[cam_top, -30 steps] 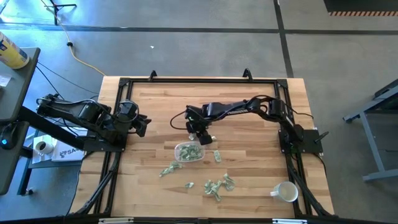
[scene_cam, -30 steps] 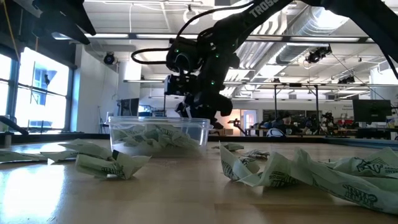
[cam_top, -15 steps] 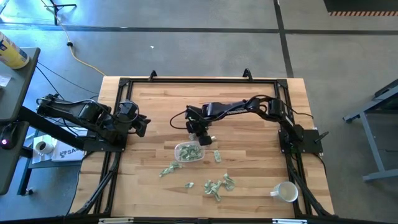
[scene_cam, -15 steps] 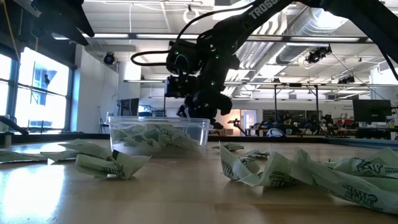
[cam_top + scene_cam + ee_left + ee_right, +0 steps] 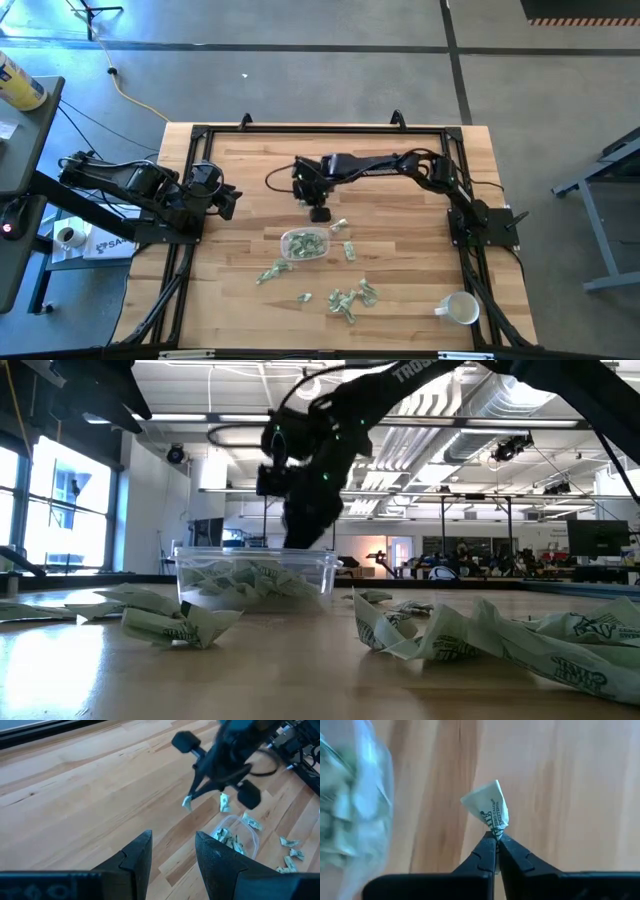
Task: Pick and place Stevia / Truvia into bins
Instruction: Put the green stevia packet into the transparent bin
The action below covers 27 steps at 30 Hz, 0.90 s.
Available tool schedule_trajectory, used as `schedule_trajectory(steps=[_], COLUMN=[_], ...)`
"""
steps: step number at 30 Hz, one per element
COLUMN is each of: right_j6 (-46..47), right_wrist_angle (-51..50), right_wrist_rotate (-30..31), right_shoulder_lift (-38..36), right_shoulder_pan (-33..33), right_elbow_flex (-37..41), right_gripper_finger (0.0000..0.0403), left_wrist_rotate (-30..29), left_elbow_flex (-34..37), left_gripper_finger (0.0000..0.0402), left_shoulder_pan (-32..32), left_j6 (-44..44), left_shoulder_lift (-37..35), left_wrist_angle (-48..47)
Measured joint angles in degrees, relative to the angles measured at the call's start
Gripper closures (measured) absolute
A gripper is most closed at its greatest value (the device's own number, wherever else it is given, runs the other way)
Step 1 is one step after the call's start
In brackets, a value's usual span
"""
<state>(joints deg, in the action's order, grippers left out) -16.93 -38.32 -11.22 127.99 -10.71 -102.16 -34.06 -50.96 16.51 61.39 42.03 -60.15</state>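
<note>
Moved: right gripper [image 5: 496, 836] has risen and swung away from the tub's far rim, jaws closed since.
Grasp: pinches one packet [image 5: 487, 809] by its corner, above bare wood.
Tub [image 5: 303, 243]: clear, holds a heap of packets.
Loose packets [image 5: 349, 298]: scattered on the table [image 5: 250, 170] beside the tub.
Left gripper [image 5: 172, 852]: parked at the left edge, fingers apart, holding nothing.
Mug [image 5: 460, 308]: front right corner.

Looks like a big open robotics lab / industrial workspace

Exposed ducts [image 5: 500, 405] and strip lights overhead, tall windows [image 5: 70, 510] at 9 o'clock, monitors and workbenches [image 5: 600, 545] far back, bare concrete floor [image 5: 300, 80] with a yellow cable [image 5: 125, 90] at 11 o'clock, and a wooden table [image 5: 270, 170] in a black frame.
</note>
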Motion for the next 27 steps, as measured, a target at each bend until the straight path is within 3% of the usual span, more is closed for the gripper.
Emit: schedule_trajectory(steps=[8,14,23,27], right_j6=[-1.09,-1.09,-1.11,-1.05], right_wrist_angle=[-8.8,-14.71,-16.59,-15.81], right_wrist_rotate=[-4.62,-8.37,-8.16,-4.61], right_shoulder_lift=[-0.2,-0.22,-0.22,-0.22], right_shoulder_pan=[1.06,4.15,11.11,12.43], right_elbow_flex=[-8.9,-9.48,-9.45,-9.45], right_gripper_finger=[0.0399,0.04,0.04,0.0396], left_wrist_rotate=[-0.05,-0.24,-0.17,-0.17], left_elbow_flex=[0.0,0.02,0.04,0.09], left_gripper_finger=[0.0218,0.0218,0.0218,0.0218], left_shoulder_pan=[0.0,0.0,0.0,0.0], left_j6=[0.62,0.66,0.55,0.44], left_shoulder_lift=[0.01,0.01,1.33,2.87], left_wrist_angle=[0.15,0.96,1.65,2.22])
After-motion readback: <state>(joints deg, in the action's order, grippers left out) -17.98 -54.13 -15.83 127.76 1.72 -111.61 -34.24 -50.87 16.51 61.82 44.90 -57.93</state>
